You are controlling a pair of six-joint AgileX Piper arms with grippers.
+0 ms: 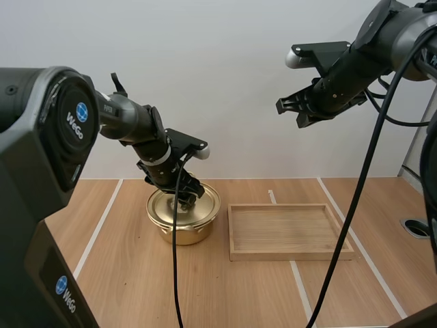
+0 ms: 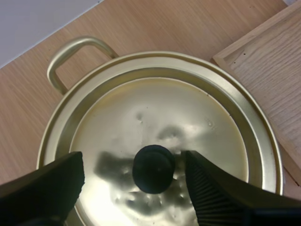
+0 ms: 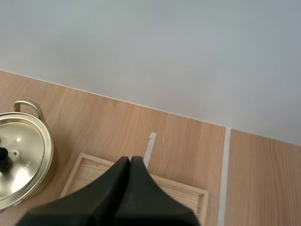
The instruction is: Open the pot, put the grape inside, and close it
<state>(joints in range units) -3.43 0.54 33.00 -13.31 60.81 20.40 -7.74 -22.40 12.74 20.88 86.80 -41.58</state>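
Here, pot with lid on, left gripper open over it, fingers flanking the black knob, right gripper closed on nothing, high right of the pot, wooden tray beside the pot

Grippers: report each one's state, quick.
Left gripper: open, straddling the knob of the lid.
Right gripper: shut, holding nothing.
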